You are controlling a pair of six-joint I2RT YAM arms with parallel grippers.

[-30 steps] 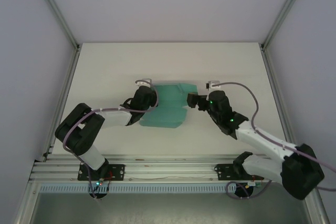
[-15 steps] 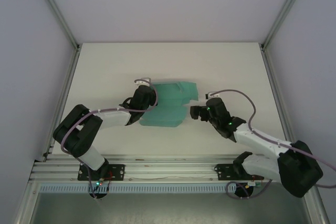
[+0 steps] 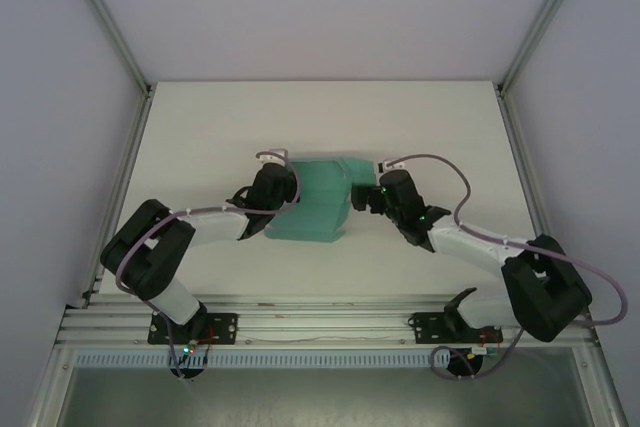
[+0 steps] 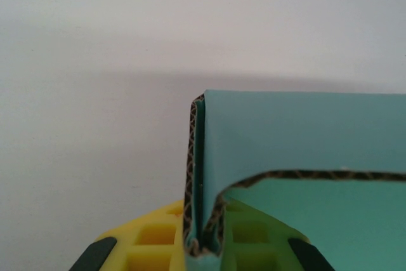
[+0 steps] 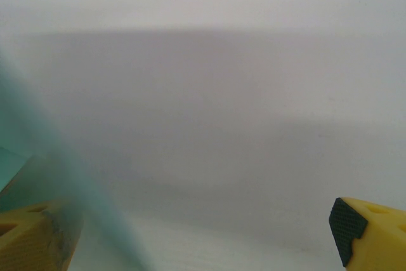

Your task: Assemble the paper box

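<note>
The teal-green corrugated-card paper box (image 3: 318,209) lies near the middle of the white surface (image 3: 200,127), only partly folded. A broad panel lies flat towards 6 o'clock, and a flap (image 3: 350,167) stands up along the far edge, towards 12 and 1 o'clock.

In the left wrist view the paper box (image 4: 304,138) shows a folded wall standing upright, its brown fluted edge facing the camera. A second layer curls off it towards 3 o'clock.

The left end effector (image 3: 283,190) sits on the box's 9 o'clock edge. In its own camera the left end effector (image 4: 202,251) is closed to a narrow gap on that doubled wall. The card is pinched between its yellow fingers (image 4: 149,245), and the fold runs up out of them towards 12 o'clock.

The right end effector (image 3: 362,197) is at the box's 3 o'clock side, just beside the raised flap. In its own camera the right end effector (image 5: 203,239) stands spread wide, one yellow finger (image 5: 25,239) at 8 o'clock and the other, with a black ribbed pad (image 5: 346,226), at 4 o'clock. Bare surface (image 5: 222,125) lies between them and nothing is clamped. A blurred teal edge of the box (image 5: 38,138) slants past the 8 o'clock finger. Whether card and finger touch cannot be told from the blur.
</note>
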